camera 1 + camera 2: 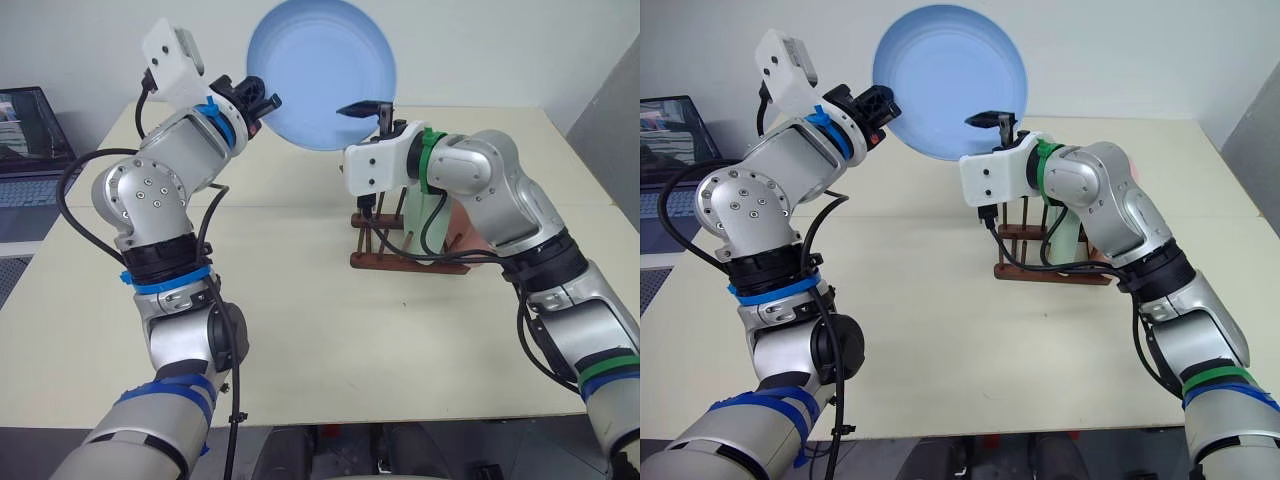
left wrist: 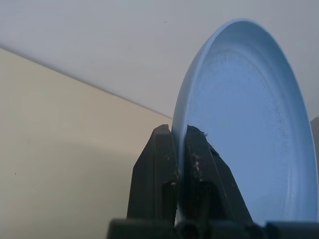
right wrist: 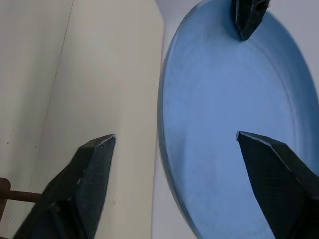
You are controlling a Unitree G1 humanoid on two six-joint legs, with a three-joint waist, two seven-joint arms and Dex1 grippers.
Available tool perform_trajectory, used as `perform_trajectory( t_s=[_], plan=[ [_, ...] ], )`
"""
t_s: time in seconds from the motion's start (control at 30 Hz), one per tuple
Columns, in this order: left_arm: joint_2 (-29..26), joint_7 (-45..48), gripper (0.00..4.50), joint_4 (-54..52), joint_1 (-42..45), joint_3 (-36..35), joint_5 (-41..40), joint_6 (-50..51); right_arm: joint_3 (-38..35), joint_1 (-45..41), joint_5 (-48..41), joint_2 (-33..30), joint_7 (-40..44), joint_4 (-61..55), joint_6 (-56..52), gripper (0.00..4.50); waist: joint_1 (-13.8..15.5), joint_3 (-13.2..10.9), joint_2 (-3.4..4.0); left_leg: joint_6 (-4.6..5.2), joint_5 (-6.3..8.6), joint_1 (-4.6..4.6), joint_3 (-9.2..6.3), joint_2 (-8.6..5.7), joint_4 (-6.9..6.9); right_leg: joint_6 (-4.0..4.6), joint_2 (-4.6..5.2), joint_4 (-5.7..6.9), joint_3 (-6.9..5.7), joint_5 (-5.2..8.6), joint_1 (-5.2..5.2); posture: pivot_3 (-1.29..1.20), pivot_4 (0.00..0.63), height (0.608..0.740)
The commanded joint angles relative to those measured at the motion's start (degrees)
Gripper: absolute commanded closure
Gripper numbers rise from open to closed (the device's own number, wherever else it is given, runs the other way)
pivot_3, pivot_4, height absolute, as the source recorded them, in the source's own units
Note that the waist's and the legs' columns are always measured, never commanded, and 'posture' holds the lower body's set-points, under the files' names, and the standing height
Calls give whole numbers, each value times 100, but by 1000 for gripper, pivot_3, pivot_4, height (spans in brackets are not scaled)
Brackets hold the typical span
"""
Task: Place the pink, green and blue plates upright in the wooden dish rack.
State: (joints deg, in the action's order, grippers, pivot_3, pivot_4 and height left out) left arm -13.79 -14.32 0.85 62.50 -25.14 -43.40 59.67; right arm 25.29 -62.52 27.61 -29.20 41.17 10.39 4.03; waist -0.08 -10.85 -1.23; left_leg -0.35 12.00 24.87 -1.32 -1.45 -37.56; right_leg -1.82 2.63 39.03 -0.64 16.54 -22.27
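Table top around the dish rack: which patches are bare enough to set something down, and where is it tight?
Free: the table in front of the wooden dish rack, and the stretch between the rack and the laptop. Crowded: behind and to the left of the rack, where the left gripper holds the blue plate up, the right gripper straddling its rim; green plate and pink plate already stand in the rack.

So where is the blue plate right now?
The blue plate is up in the air above the table's far side, pinched at its rim by the left gripper, with the right gripper straddling its opposite rim, beyond and to the left of the wooden dish rack.
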Motion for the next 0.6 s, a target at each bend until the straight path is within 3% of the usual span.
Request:
perform_trajectory(
  t_s=[0.03,0.27,0.43,0.6],
  plan=[
    [-5,-20,4500,-88,256,-9,-42,-4,-53,-213,129,76,-82,-5,176,1862,0,0,0,0,0,0,0,0,1,0,0,0,1,0,0,0,150,740],
    [11,-4,4500,-44,282,-61,-147,194,-71,-234,288,164,-77,197,382,4476,-2,0,0,-3,-1,0,-1,0,2,0,-1,0,0,0,0,0,150,740],
    [-218,368,4500,-59,249,-48,-326,485,-124,-263,298,171,-49,260,462,4476,-4,0,0,-10,-6,-3,-4,2,7,0,-5,1,0,0,-1,0,150,740],
    [-815,1340,3126,-371,-64,122,-290,214,-185,-253,246,94,12,205,529,4500,-11,0,0,-21,-13,-7,-5,2,27,1,-5,-1,2,0,-4,0,150,740]
  ],
)
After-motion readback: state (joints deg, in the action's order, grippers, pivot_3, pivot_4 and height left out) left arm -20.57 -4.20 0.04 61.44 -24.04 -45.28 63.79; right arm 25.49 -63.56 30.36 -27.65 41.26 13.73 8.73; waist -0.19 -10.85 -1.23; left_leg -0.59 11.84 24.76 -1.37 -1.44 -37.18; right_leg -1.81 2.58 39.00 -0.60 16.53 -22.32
